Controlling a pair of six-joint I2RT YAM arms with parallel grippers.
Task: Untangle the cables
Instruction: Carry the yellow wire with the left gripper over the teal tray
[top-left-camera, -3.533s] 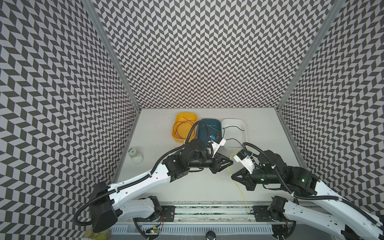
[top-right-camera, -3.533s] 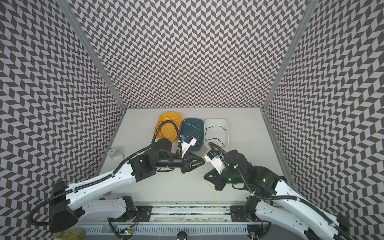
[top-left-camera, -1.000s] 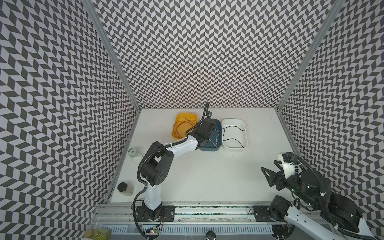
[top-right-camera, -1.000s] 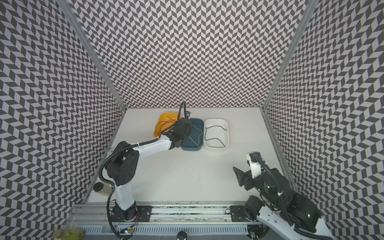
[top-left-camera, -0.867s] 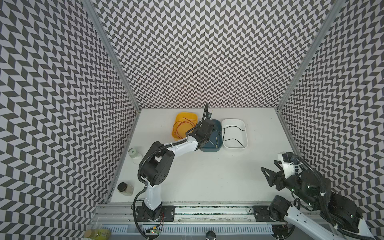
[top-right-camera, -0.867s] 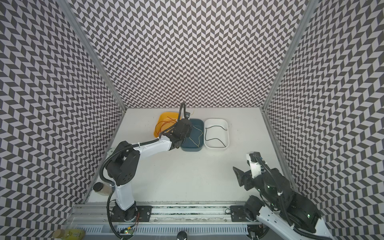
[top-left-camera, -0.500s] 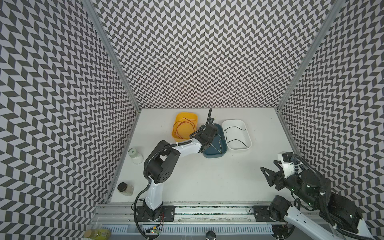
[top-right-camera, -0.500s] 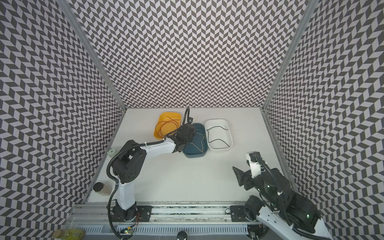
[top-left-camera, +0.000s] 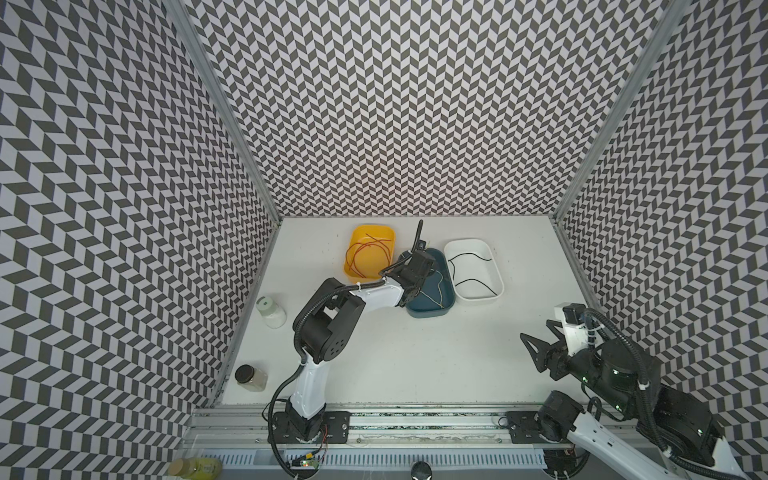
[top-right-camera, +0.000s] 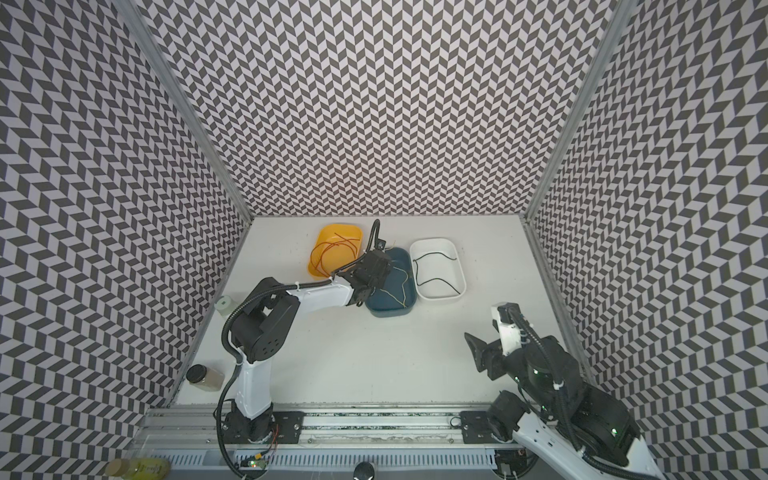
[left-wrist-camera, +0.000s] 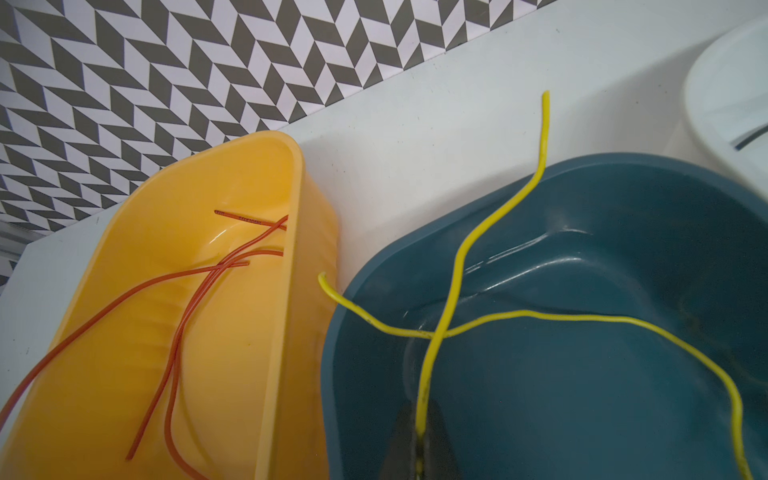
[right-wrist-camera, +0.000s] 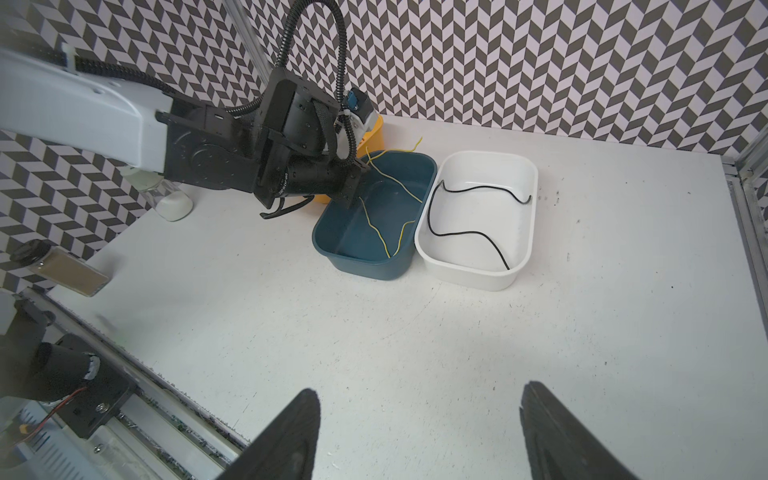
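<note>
Sorting looks nearly done: red cables (top-left-camera: 369, 258) in yellow tray (top-left-camera: 372, 226), black cable (right-wrist-camera: 457, 234) in white tray (right-wrist-camera: 490, 154), both far. Your left end effector (left-wrist-camera: 419, 449) pinches yellow cable (left-wrist-camera: 457, 266) over teal tray (left-wrist-camera: 623, 162); only release seems left. Right end effector (right-wrist-camera: 419, 388) wide open, empty, near right.

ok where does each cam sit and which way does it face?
Both top views: high over the front rail, looking down on table, orange tray, blue tray, white tray; left arm and right arm show.
Left wrist: low over blue tray, facing the back wall; only the left gripper, shut on the yellow cable.
Right wrist: front right, facing the trays; open right gripper, left arm too.
Shared: all four see blue tray and yellow cable.
</note>
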